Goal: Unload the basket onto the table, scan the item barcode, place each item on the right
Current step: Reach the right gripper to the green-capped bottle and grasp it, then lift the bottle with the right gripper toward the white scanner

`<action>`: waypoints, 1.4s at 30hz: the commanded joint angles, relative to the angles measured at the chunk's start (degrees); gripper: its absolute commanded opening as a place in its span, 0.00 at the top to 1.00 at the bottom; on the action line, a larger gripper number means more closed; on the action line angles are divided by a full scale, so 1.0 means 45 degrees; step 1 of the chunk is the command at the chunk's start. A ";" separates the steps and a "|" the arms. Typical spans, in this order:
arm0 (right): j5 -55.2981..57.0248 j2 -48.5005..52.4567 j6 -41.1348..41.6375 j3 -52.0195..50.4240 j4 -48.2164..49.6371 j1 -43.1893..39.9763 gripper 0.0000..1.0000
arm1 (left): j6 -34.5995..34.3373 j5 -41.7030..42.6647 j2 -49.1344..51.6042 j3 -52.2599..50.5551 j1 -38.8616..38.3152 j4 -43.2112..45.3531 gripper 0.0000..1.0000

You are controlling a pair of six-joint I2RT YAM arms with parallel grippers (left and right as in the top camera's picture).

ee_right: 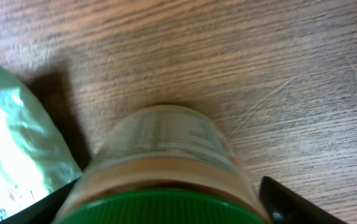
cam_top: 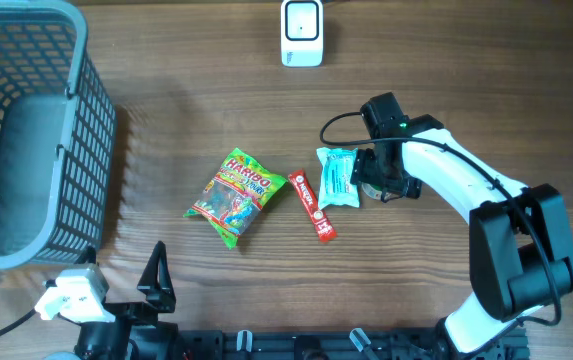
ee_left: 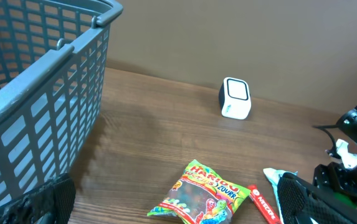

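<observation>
The right claw (ee_right: 162,208) straddles the green-lidded jar (ee_right: 166,143), jaws wide and contact unclear, on the tabletop (ee_right: 240,50) just beside a pale packet (ee_right: 10,143); squeezed off-centre, the round jar could slip free or nudge that packet.

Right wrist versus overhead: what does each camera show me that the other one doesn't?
Only the right wrist view shows a jar with a green lid between the right arm's fingers, with a gap visible on one side. From overhead, the gripper hides it.

Only the overhead view shows the grey basket, the white scanner, the Haribo bag and the red stick packet.

Both views show the teal packet next to the jar, and the wooden table.
</observation>
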 commanded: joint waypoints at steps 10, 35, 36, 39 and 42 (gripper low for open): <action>-0.0695 -0.0253 0.1239 -0.0063 0.0141 -0.0005 0.41 | 0.0117 0.0107 -0.0010 -0.0034 -0.0083 0.0029 0.00; -1.1239 -0.0282 -0.2511 0.1409 -0.3934 -0.0005 0.46 | 0.0117 0.0107 -0.0010 -0.0034 -0.0083 0.0029 0.00; -1.1239 -0.0282 -0.2526 0.1409 -0.4046 -0.0005 0.46 | 0.0117 0.0107 -0.0005 -0.0034 -0.0083 0.0029 0.00; -1.1234 -0.0282 -0.2807 0.1409 -0.4260 -0.0010 0.45 | 0.0117 0.0107 -0.0005 -0.0034 -0.0083 0.0034 0.00; -1.1234 -0.0282 -0.2817 0.1409 -0.4294 -0.0005 0.45 | 0.0117 0.0107 -0.0005 -0.0034 -0.0083 0.0034 0.00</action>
